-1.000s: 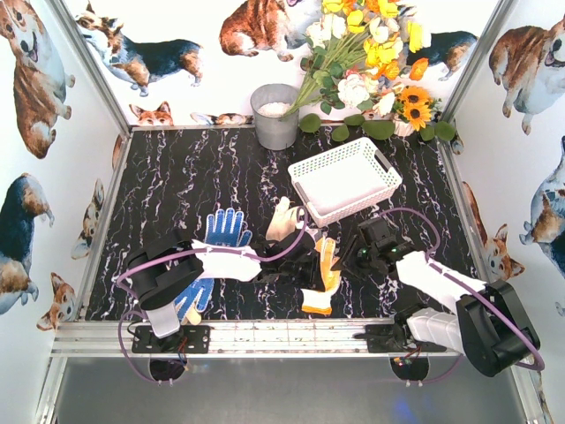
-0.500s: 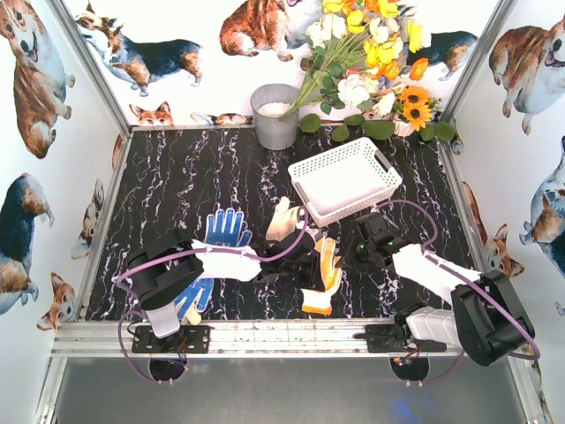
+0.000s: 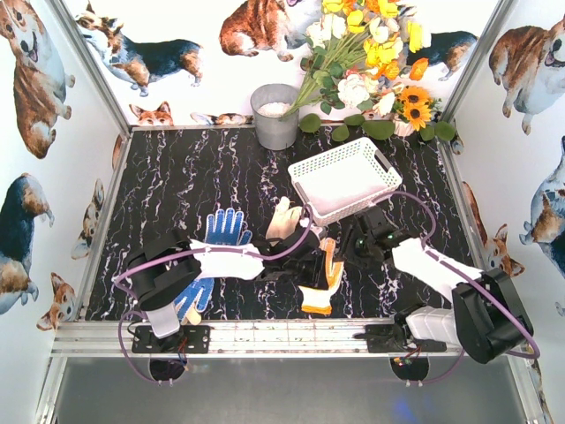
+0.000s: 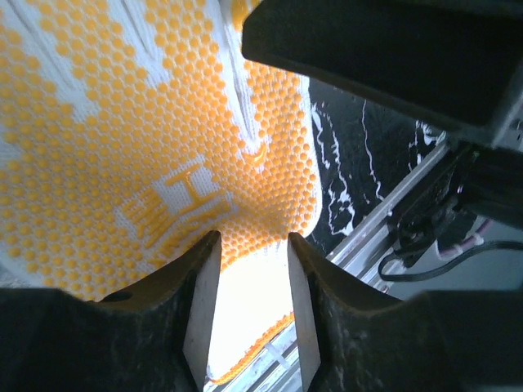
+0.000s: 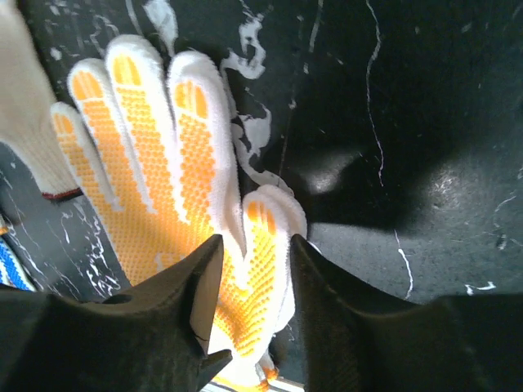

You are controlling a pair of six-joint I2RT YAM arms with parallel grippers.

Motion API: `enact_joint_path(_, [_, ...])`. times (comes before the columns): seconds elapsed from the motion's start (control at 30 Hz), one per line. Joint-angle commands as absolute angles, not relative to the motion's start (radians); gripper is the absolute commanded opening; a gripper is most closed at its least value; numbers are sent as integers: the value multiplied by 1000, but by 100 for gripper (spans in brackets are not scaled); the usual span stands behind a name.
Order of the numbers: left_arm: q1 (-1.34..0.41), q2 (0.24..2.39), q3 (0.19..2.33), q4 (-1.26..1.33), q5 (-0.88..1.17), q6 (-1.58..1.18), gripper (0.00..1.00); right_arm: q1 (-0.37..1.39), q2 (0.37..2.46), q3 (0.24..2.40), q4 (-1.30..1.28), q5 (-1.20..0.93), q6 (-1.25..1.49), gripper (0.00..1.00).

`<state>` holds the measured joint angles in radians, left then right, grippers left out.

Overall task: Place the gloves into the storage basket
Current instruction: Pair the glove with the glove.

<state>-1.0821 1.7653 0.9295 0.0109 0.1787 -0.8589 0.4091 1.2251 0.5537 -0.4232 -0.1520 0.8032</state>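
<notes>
The yellow-dotted glove [image 3: 320, 284] lies at the front middle of the table, cuff toward the front rail. My left gripper [image 3: 309, 261] is opening at its wrist; in the left wrist view the glove [image 4: 122, 147] bunches between my fingers [image 4: 201, 327]. My right gripper [image 3: 351, 250] is open, its jaws astride the glove's thumb [image 5: 265, 245]. A blue glove [image 3: 226, 227] and a cream glove [image 3: 282, 216] lie to the left. A second blue glove [image 3: 191, 300] peeks out under my left arm. The white storage basket [image 3: 346, 179] stands behind, with no glove in it.
A grey metal bucket [image 3: 274, 116] and a bunch of flowers [image 3: 371, 62] stand at the back wall. The aluminium front rail [image 3: 282, 337] runs just below the glove's cuff. Purple cables loop over both arms.
My right gripper has moved slightly back at the yellow glove's thumb side. The glove has bunched narrower under my left gripper.
</notes>
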Motion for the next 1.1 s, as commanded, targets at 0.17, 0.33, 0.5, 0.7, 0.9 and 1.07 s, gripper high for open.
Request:
enact_joint_path(0.17, [-1082,1643,996,-133,-24,-797,47,403,1125,702,-679,-168,669,55])
enact_joint_path(0.33, [-1054,1548,929,-164,-75,-838,53,405,1047,673,-742,-299,661,58])
enact_joint_path(0.5, [-990,1525,854,-118,-66,-916,58,442,1025,610,-710,-338,742,61])
enact_joint_path(0.7, [-970,1532,764,33,-23,-1010,61,570,1022,508,-563,-361,912,62])
enact_joint_path(0.9, [-964,1576,694,90,14,-1032,56,641,1031,425,-477,-348,1004,54])
enact_joint_path(1.07, [-963,1582,652,174,46,-1058,50,650,1005,401,-495,-295,1020,50])
